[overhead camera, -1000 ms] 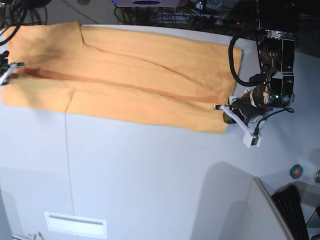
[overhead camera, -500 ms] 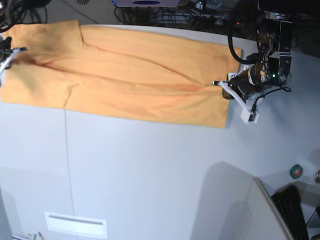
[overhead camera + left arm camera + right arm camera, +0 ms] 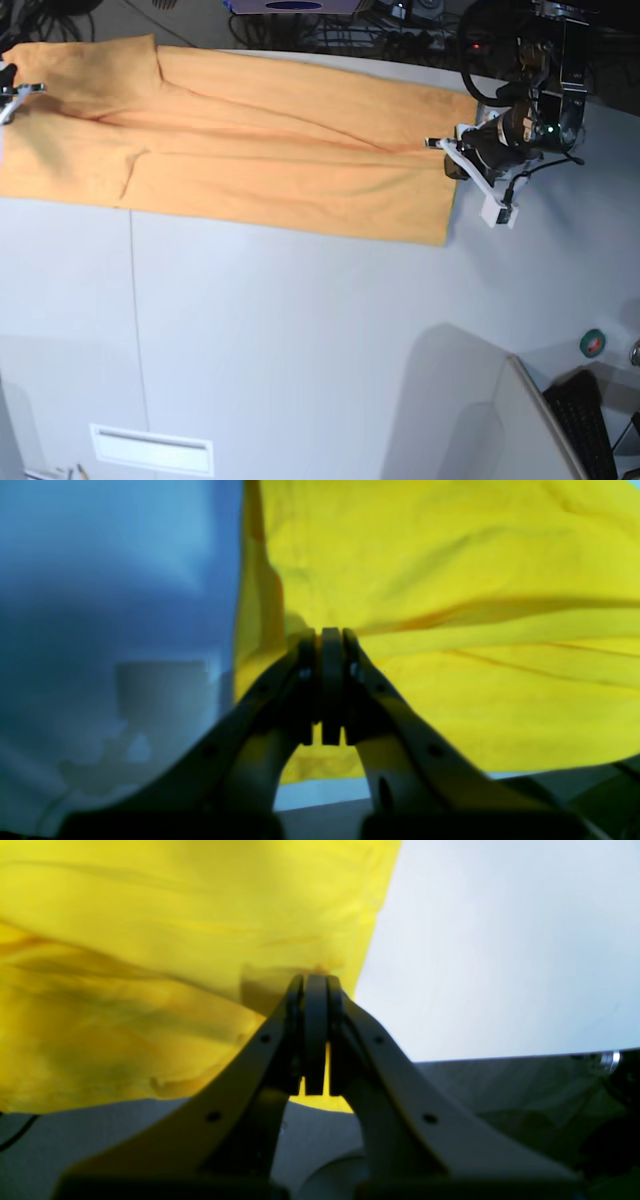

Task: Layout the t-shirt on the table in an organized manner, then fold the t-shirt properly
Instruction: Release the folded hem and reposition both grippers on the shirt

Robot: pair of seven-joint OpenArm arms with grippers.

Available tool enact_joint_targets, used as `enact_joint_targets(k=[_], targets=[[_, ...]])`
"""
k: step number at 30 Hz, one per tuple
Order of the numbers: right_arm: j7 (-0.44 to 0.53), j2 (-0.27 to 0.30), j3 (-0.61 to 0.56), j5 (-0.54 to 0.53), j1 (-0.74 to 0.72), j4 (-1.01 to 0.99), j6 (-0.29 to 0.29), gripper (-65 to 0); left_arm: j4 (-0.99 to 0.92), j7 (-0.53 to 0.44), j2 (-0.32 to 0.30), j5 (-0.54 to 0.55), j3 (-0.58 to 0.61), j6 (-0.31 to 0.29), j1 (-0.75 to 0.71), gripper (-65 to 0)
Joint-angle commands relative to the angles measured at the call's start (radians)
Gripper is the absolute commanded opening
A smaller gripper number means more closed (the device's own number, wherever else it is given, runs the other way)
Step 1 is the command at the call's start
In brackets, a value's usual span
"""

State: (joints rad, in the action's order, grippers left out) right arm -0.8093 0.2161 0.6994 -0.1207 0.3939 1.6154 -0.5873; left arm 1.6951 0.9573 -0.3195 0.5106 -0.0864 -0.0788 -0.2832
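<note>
- Right gripper (image 3: 10, 95), far left of the base view: jaws clamped together on the t-shirt's (image 3: 250, 150) end. The wrist view shows cloth pinched at the tips (image 3: 315, 985). Don't loosen that pinch until the shirt lies flat.
- The t-shirt is spread long across the far part of the worktop (image 3: 300, 340), stretched between your two grippers. Ridges run lengthwise through the middle, so it isn't flat yet.
- My read: you're in the layout stage, tensioning the cloth. Pull both ends evenly and apart, keep the grippers low to the worktop, and lower both ends together so the creases don't set.
- The far edge of the shirt sits very near the worktop's back edge. Bias the drag toward the near side, or the cloth could slide off the back.
- Left gripper (image 3: 447, 155), right side of the base view: jaws closed on the shirt's other end, fabric bunched at the tips (image 3: 330, 632). Watch that it holds one neat edge; I can't tell how many layers it holds.
- Around: a thin dark seam line (image 3: 135, 330) crosses the worktop and a pale rectangular label (image 3: 150, 450) sits near front; the label is clear of the shirt.
- Far right: small green round object (image 3: 593, 343) and a keyboard (image 3: 585, 420), well apart from the shirt. Cables (image 3: 350, 35) behind the back edge are the only snag risk.
</note>
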Motion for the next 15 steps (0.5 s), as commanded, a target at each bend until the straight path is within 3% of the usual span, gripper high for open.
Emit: enact_joint_targets(k=[1,8,11,13,15], targets=[[0.014,0.021,0.006,0.003,-0.003,0.003,0.002,-65.0,0.012,-0.011,-0.008,0.000,-0.005,-0.003,0.002,-65.0],[0.009,0.021,0.006,0.003,-0.003,-0.019,0.002,-65.0,0.012,-0.011,-0.008,0.000,-0.006,0.003,0.002,-65.0],[-0.035,0.021,0.006,0.003,-0.005,-0.019,0.002,-65.0,0.012,-0.011,-0.008,0.000,-0.006,0.004,0.002,-65.0],[-0.038,0.021,0.009,-0.001,-0.005,-0.016,0.002,-50.6,0.013,-0.011,-0.008,0.000,-0.008,0.004,0.002,-50.5],[-0.038,0.021,0.013,-0.001,-0.005,-0.014,0.002,-42.2,0.021,-0.011,-0.008,0.000,-0.008,0.004,0.002,-35.1]])
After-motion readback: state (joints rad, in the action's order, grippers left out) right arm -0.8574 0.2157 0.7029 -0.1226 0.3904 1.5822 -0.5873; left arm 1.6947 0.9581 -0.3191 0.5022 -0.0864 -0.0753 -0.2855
